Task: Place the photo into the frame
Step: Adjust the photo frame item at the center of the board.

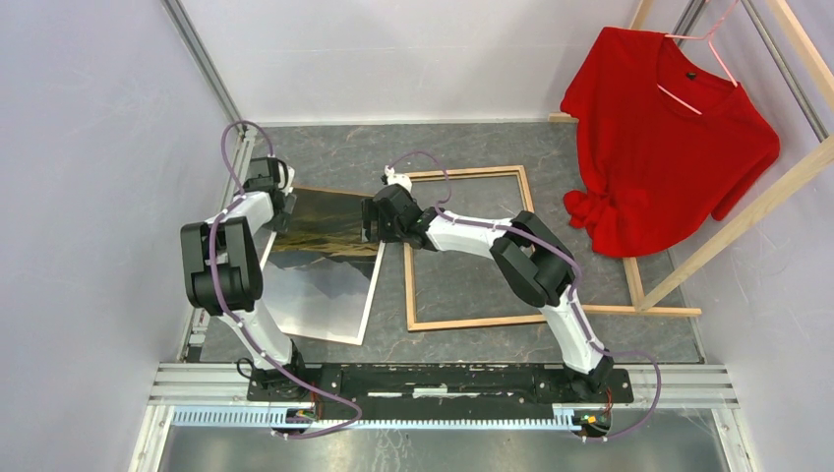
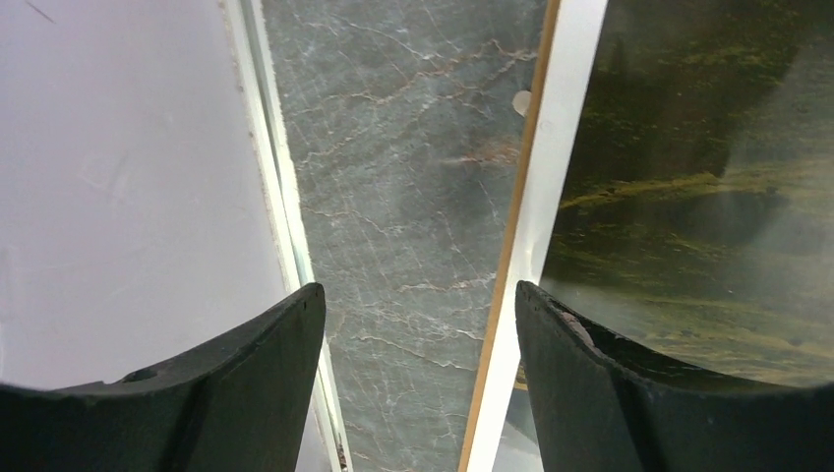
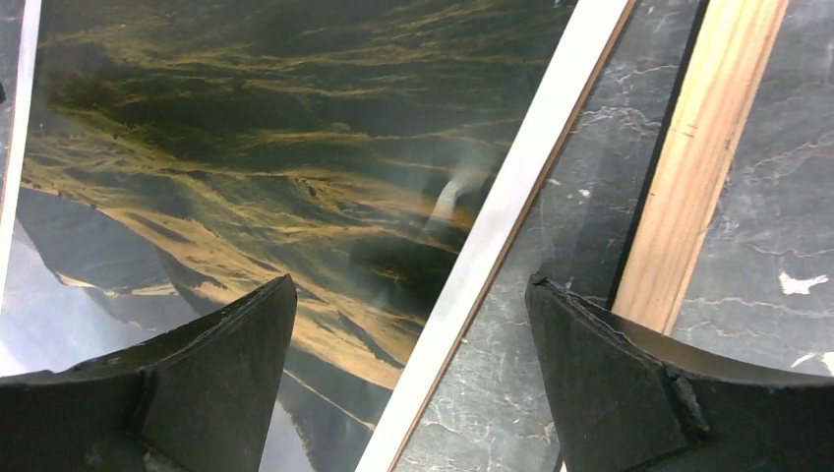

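The pale, misty end of the photo (image 1: 329, 295) lies closest to the arm bases, flat on the table (image 1: 334, 157). Its long axis runs away from the robot with a slight tilt, and the dark hillside is at the far end. Just to its right, across a narrow strip of bare tabletop, sits the frame (image 1: 462, 322), wood side up, its left rail roughly parallel to the photo's right edge. Farther out, both arms work over the dark half. The left gripper (image 2: 418, 374) is spread and empty beside the photo's left white border, with the wall (image 2: 118, 197) close on its outer side, so there is little room there. The right gripper (image 3: 408, 374), reaching across the frame, is also spread wide and holds nothing. It straddles the photo's right border, one finger over the print and the other over the bare strip. The photo probably has to move right, and the right arm is nearer that gap. Farthest off, a red shirt (image 1: 669, 147) hangs apart from the work.
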Tool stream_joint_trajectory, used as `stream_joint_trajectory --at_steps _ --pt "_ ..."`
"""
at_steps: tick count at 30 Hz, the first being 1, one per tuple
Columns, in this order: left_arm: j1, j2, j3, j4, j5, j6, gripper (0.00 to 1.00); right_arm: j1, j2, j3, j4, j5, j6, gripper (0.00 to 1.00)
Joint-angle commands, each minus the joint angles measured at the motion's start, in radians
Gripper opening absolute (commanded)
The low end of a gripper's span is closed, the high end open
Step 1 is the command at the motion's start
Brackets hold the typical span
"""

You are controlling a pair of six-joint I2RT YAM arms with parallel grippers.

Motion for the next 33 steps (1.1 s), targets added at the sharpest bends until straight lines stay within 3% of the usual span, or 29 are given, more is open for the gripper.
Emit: stream_joint_trajectory --at_steps 1,8,16,33 --pt "-0.012 0.019 -0.027 0.015 0.026 -0.04 0.77 -0.026 0.024 0.029 -0.033 0.045 0.004 0.95" --pt "-0.031 0.029 -0.067 0.041 0.022 -0.034 0.73 -0.037 0.067 0.086 0.002 0.037 0.015 0.95" --pt "-0.048 0.061 -0.102 0.061 0.02 -0.029 0.59 -0.051 0.108 0.136 0.068 0.002 -0.015 0.91" --pt "-0.058 0.08 -0.135 0.085 0.008 -0.018 0.59 -0.01 0.027 0.081 0.197 -0.028 -0.1 0.89"
